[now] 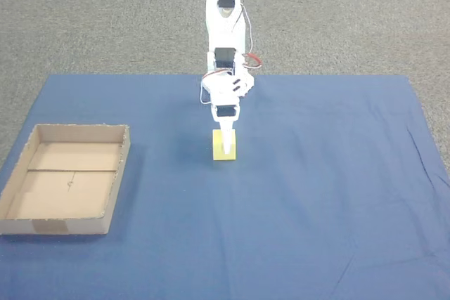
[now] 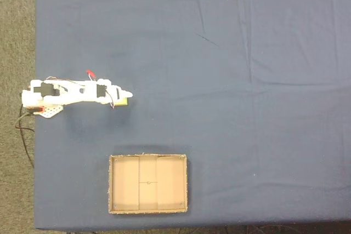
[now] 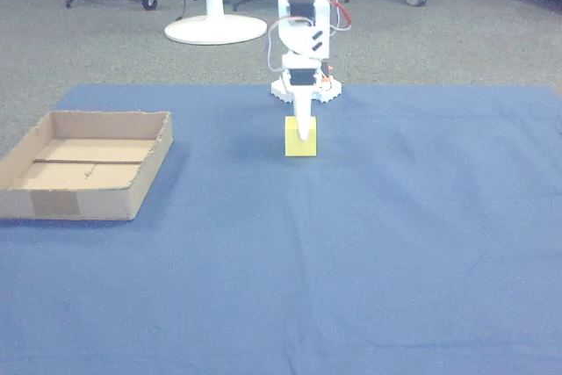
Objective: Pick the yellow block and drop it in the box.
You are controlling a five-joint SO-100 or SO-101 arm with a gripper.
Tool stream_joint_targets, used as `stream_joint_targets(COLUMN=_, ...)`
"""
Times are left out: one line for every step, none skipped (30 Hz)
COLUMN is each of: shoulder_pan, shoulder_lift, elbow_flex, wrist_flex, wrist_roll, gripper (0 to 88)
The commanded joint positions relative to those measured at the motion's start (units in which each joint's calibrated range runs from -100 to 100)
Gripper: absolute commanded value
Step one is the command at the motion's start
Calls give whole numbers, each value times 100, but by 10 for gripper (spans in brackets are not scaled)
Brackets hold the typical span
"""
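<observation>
The pincer (image 1: pixel 226 147) points straight down onto the yellow block (image 1: pixel 219 152); one white finger crosses the block's near face in a fixed view and in the other view (image 3: pixel 304 133). Whether the jaws have closed on the block or only straddle it, I cannot tell: the second finger is hidden behind the block and arm. The block (image 3: pixel 295 146) rests on the blue cloth of the tabletop (image 1: pixel 323 194), in the far middle, just in front of the arm's base (image 3: pixel 303 90).

The step in hand looks like the grasp. To do it well, the fingers should sit low on two opposite faces, square to them, so the cube does not twist or squirt out as they close. Lift straight up before swinging, high enough to pass the low cardboard wall.

The box (image 1: pixel 42 228) lies well apart, on the left and nearer in a fixed view; seen from above in a fixed view, it (image 2: pixel 112 184) sits below the arm and slightly right. Release should come over the middle of its floor, away from the walls, and from low enough that the cube does not bounce out.

No brand, label or legible writing shows anywhere; the box bears only a plain tape patch (image 1: pixel 50 227) on its near wall.
</observation>
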Motion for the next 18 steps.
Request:
stream_joint_targets(shoulder_pan=3, shoulder_lift=152, elbow_flex=-169, wrist_flex=-56, wrist_roll=15, gripper=398)
stream_joint_targets(shoulder_pan=18, shoulder_lift=177, elbow_flex=-132, wrist_flex=-139, wrist_roll=24, gripper=390)
stream_joint_targets(shoulder_pan=58, shoulder_lift=177, elbow_flex=-60, wrist_flex=-296, wrist_roll=34, gripper=377)
stream_joint_targets(shoulder_pan=89, shoulder_lift=177, elbow_flex=3, wrist_flex=-387, wrist_roll=63, gripper=358)
stream_joint_targets(shoulder_pan=113, shoulder_lift=177, elbow_flex=58, wrist_flex=-403, wrist_roll=98, gripper=343)
stream_joint_targets(shoulder_pan=160, shoulder_lift=152, elbow_flex=85, wrist_flex=-411, wrist_roll=107, gripper=329)
stream_joint_targets(shoulder_pan=191, shoulder_lift=110, elbow_flex=121, wrist_flex=-453, wrist_roll=132, gripper=314)
stream_joint_targets(shoulder_pan=207, shoulder_lift=85, elbow_flex=139, wrist_flex=-502, wrist_roll=137, gripper=289)
stream_joint_targets(shoulder_pan=215, shoulder_lift=59, elbow_flex=175, wrist_flex=-544, wrist_roll=142, gripper=256)
stream_joint_targets(shoulder_pan=199, shoulder_lift=42, elbow_flex=221, wrist_flex=-568, wrist_roll=142, gripper=218)
stream_joint_targets(shoulder_pan=176, shoulder_lift=34, elbow_flex=266, wrist_flex=-593, wrist_roll=142, gripper=196)
stream_joint_targets(shoulder_pan=168, shoulder_lift=17, elbow_flex=293, wrist_flex=-610, wrist_roll=142, gripper=183)
stream_joint_targets(shoulder_pan=160, shoulder_lift=0, elbow_flex=311, wrist_flex=-626, wrist_roll=147, gripper=174)
stream_joint_targets(shoulder_pan=160, shoulder_lift=-34, elbow_flex=320, wrist_flex=-651, wrist_roll=161, gripper=173)
stream_joint_targets(shoulder_pan=160, shoulder_lift=-93, elbow_flex=338, wrist_flex=-659, wrist_roll=171, gripper=171)
stream_joint_targets(shoulder_pan=152, shoulder_lift=-202, elbow_flex=347, wrist_flex=-651, wrist_roll=186, gripper=170)
stream_joint_targets(shoulder_pan=152, shoulder_lift=-388, elbow_flex=329, wrist_flex=-610, wrist_roll=195, gripper=172)
stream_joint_targets(shoulder_pan=199, shoulder_lift=-692, elbow_flex=302, wrist_flex=-560, wrist_roll=195, gripper=170)
